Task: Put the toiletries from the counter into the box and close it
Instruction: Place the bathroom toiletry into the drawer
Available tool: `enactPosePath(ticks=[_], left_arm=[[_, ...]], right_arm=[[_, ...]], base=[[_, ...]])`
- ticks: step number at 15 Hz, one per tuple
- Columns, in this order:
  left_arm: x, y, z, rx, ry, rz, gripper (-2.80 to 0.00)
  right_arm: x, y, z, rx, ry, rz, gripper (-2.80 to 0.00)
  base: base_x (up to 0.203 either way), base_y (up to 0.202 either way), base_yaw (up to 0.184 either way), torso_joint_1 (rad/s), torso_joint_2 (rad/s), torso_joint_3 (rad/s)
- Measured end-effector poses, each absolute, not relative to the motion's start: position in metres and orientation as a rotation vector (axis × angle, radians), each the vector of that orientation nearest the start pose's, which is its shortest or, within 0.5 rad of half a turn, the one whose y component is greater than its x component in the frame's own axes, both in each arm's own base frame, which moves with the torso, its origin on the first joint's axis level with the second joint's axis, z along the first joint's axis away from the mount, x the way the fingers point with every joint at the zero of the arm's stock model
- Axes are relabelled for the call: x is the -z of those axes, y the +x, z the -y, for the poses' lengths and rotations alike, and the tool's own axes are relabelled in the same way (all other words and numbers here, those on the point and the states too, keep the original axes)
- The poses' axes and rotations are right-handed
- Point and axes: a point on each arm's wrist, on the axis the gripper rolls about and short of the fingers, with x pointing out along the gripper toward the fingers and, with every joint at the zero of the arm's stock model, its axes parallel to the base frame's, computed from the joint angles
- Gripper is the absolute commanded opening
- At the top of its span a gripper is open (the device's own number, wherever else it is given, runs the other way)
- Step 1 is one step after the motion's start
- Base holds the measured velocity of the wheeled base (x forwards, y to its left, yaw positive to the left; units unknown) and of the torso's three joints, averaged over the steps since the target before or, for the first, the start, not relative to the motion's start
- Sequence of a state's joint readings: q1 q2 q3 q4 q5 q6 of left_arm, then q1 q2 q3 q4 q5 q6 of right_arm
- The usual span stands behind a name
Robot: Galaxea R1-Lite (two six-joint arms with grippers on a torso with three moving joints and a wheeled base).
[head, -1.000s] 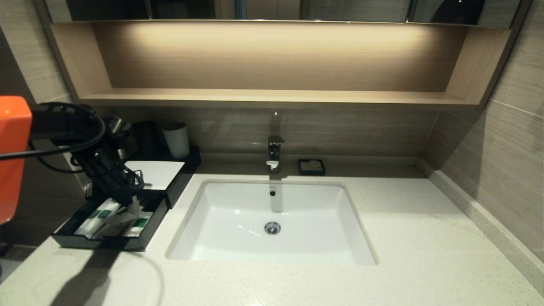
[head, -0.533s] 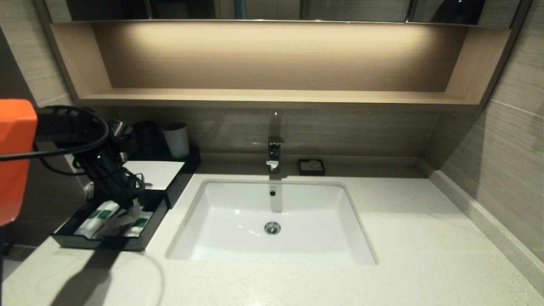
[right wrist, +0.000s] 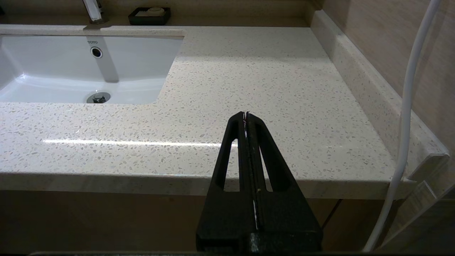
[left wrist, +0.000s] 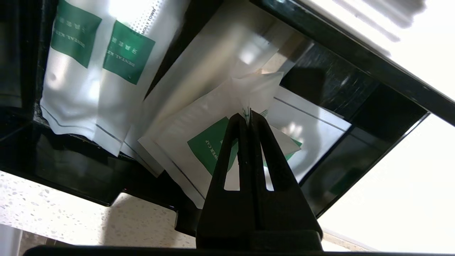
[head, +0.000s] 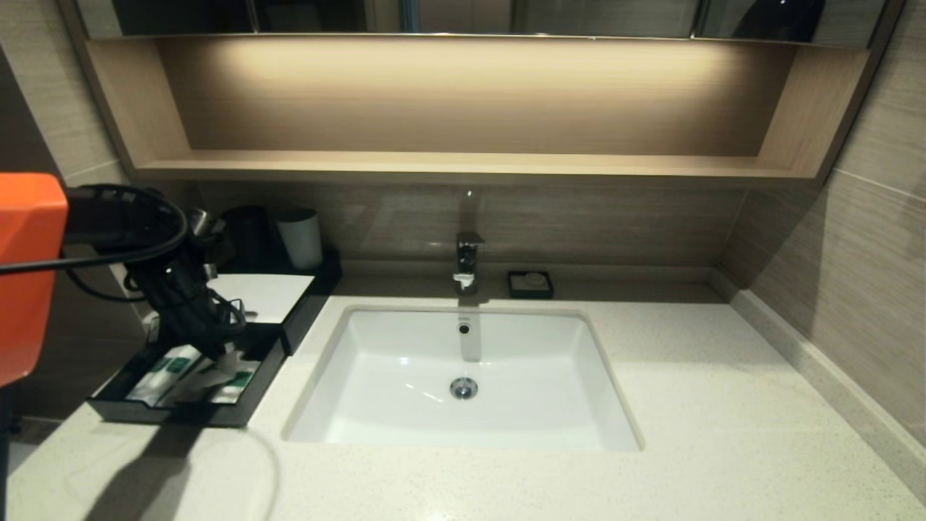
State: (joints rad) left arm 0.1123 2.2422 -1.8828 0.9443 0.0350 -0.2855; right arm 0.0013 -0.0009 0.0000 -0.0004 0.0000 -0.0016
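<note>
Left pincer (left wrist: 249,115) pinched shut on short sachet's (left wrist: 213,142) corner inside open drawer (head: 173,412), clear of its walls.

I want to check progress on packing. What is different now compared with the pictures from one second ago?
Very little. The left tool, shut on the short wide sachet, sank slightly toward the front in the open drawer, carrying the sachet's raised corner along. The two long sachets stayed lying in the drawer. The right tool stayed parked, shut, before the counter.
</note>
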Motion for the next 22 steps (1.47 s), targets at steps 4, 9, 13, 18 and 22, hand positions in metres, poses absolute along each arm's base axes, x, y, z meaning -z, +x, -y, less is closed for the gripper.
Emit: enactPosePath(ticks=[4,9,13,18,22], left_arm=[[-0.142,0.402,-0.052,-0.323,-0.301,-1.280,0.00],[-0.146,0.400,-0.055,-0.330,-0.306,-1.271,0.00],[-0.159,0.395,-0.059,-0.338,-0.315,-1.240,0.00],[-0.181,0.381,-0.065,-0.359,-0.338,-1.208,0.00],[-0.202,0.367,-0.066,-0.372,-0.367,-1.174,-2.80]], right_arm=[[-0.075,-0.023,0.000,-0.001,-0.001,0.001,-2.80],[-0.075,-0.023,0.000,-0.001,-0.001,0.001,-2.80],[-0.075,-0.023,0.000,-0.001,-0.001,0.001,-2.80],[-0.075,-0.023,0.000,-0.001,-0.001,0.001,-2.80],[-0.076,-0.023,0.000,-0.001,-0.001,0.001,-2.80]], base=[[0.000,0.000,0.000,0.000,0.00,0.000],[0.000,0.000,0.000,0.000,0.00,0.000],[0.000,0.000,0.000,0.000,0.00,0.000],[0.000,0.000,0.000,0.000,0.00,0.000],[0.000,0.000,0.000,0.000,0.00,0.000]])
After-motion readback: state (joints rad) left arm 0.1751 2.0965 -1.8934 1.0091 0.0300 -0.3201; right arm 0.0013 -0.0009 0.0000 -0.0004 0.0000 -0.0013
